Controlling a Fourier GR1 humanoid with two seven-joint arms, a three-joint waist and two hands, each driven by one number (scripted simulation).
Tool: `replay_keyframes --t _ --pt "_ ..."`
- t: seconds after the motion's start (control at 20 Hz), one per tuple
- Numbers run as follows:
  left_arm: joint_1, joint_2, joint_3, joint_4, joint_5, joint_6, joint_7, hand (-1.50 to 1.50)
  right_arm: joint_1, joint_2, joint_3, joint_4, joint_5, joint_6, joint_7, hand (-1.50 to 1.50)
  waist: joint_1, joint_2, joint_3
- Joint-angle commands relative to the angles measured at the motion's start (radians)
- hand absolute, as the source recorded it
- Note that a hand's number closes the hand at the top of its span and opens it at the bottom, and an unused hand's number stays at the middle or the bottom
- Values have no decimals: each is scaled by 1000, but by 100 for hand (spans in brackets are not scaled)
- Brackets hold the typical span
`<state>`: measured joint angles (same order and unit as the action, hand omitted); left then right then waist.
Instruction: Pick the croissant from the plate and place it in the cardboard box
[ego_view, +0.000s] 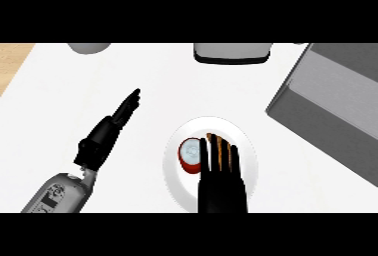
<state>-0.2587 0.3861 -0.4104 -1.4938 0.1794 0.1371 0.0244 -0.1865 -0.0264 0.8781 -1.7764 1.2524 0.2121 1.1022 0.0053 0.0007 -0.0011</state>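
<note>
R hand (224, 192) at lower centre of frame, up from bottom edge, palm down over the plate (210, 124). All fingers (223, 155) straight and close together, not curled: open, laid flat across the croissant (235, 157). Nothing gripped. Croissant on the plate, mostly hidden under those fingers; only thin brown strips showing betw. and beside them, right of plate centre. Can't tell whether fingers touch it or hang just above.

Just left of the fingers, also on the plate: round red item (191, 155) w/ pale face, touching or nearly touching the hand's left edge. Plate white, round, sitting on white tabletop (170, 85) at lower centre.

L hand (103, 137) at left of frame, well apart from plate, grey forearm (59, 192) entering from lower left corner. Fingers straight, pointing diagonally to upper right; open, holding nothing, over bare tabletop.

At right of frame, box (332, 105): grey, set at an angle, running from upper right down to right edge; near the plate's upper right but not touching it. Croissant not yet in it.

Along top edge: dark-rimmed grey thing (231, 52) at upper centre, rounded grey thing (90, 47) at upper left, both cut off by frame. At far upper left, strip of wood (13, 62) beside tabletop.
</note>
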Motion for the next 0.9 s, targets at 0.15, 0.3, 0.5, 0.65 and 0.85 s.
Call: replay_keyframes --t 0.15,0.3,0.5,0.65,0.85 --pt "-8 -15 39 29 -8 -36 -14 0 -48 25 -21 138 -68 -30 168 -150 0 1 1" --pt "-19 -47 27 -10 -30 -20 37 0 -52 26 -42 207 -77 -76 133 -150 -1 0 1" --pt "-2 -68 38 -31 -47 -38 61 0 -121 26 -43 247 -93 -90 137 -150 3 -1 1" --pt "22 -83 49 -13 -95 -49 26 0 -106 26 -77 245 -48 -80 66 -150 -1 -1 1" --pt "46 -130 29 -3 -142 -28 6 0 -40 26 -66 297 -8 -157 35 -150 -4 -1 1"
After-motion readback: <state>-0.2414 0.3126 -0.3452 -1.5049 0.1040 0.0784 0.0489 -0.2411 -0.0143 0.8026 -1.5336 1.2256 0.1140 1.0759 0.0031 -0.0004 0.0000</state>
